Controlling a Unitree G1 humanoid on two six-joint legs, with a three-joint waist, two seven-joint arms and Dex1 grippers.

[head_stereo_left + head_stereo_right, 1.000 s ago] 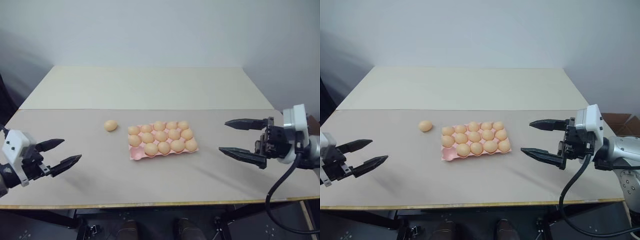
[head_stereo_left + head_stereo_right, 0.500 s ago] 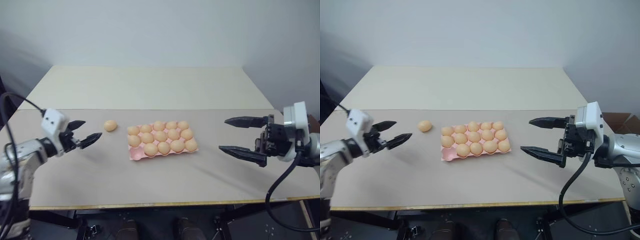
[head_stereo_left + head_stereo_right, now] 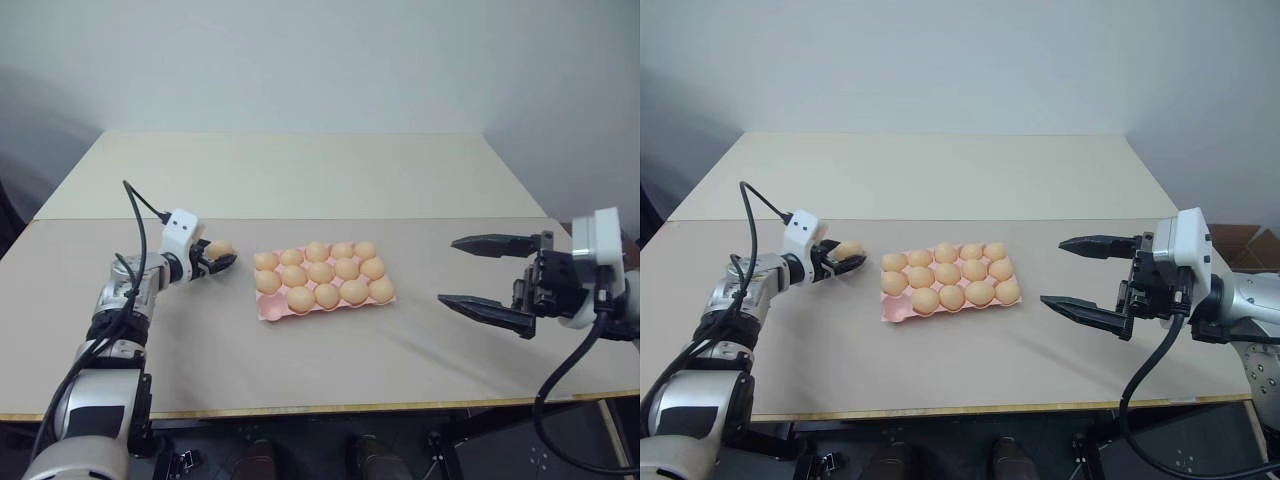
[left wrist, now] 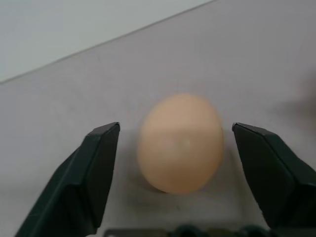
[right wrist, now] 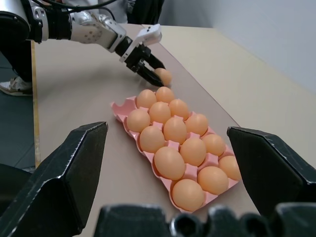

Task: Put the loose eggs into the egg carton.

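Left wrist view: the loose egg lay on the table between the two fingers, a gap showing on each side.
Egg's place: on the beige tabletop just left of the egg carton, apart from it.
Carton: pink tray near the table's middle; fourteen eggs sat in its cups, and the near-left corner cup was bare.
Left gripper: partly spread around the egg, fingers straddling it, not seen pressing on it.
Right gripper: jaws spread wide, holding nothing, held above the table well to the right of the carton.
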